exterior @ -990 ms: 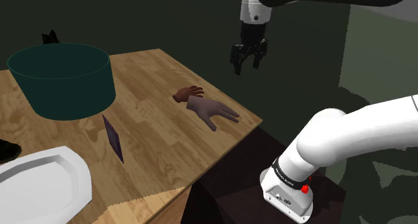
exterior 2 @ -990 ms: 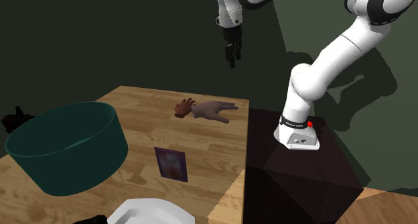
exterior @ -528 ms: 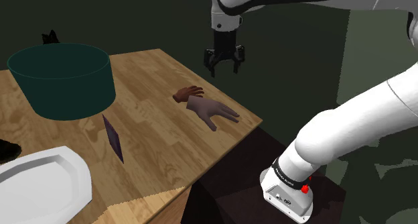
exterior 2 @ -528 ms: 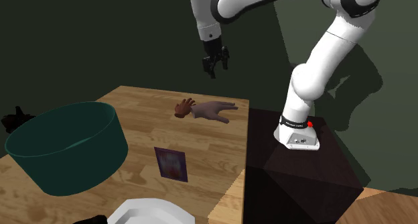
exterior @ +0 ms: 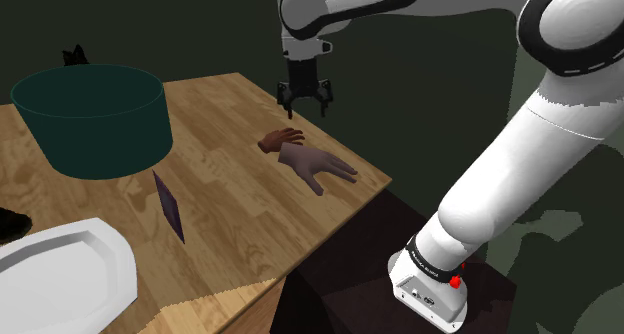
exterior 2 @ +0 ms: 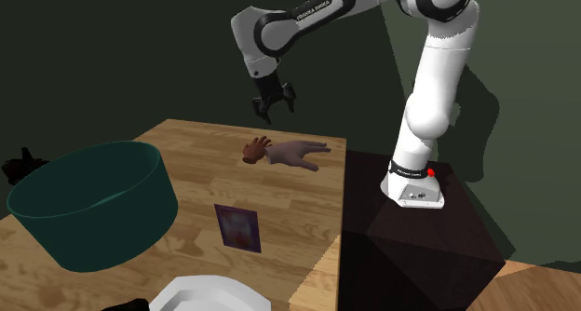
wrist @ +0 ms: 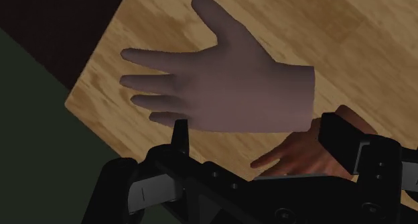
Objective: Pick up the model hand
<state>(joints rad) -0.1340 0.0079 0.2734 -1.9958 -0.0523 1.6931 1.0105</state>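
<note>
Near the table's [exterior: 225, 187] edge closest to my stand [exterior: 345, 282] lies the model hand [exterior: 315, 165], pale mauve, flat on the wood with its fingers spread toward that edge. Touching its wrist end is a smaller brown hand [exterior: 281, 139], the one thing crowding it; in the wrist view that brown hand [wrist: 301, 152] sits between my fingers [wrist: 179, 132] while the model hand [wrist: 228, 82] lies just beyond them. Farther across the table, well apart from both hands, stands a big dark teal bowl [exterior: 95, 117]. A thin purple card [exterior: 168, 206] stands tilted on edge between the bowl and a white plate [exterior: 60, 272] at the shoulder view's lower left, and a small black shape [exterior: 75, 54] shows behind the bowl. None of these lies between my claw and the hands. My arm rises from the stand, arches high and reaches over toward the second exterior view's left, with the wrist turned down. My claw [exterior: 304, 106] hangs in the air above the brown hand, clear of the table. Its two fingers stand apart, touching and holding nothing. From the second exterior view my claw [exterior 2: 276, 109] sits above and a little behind the two hands.
</note>
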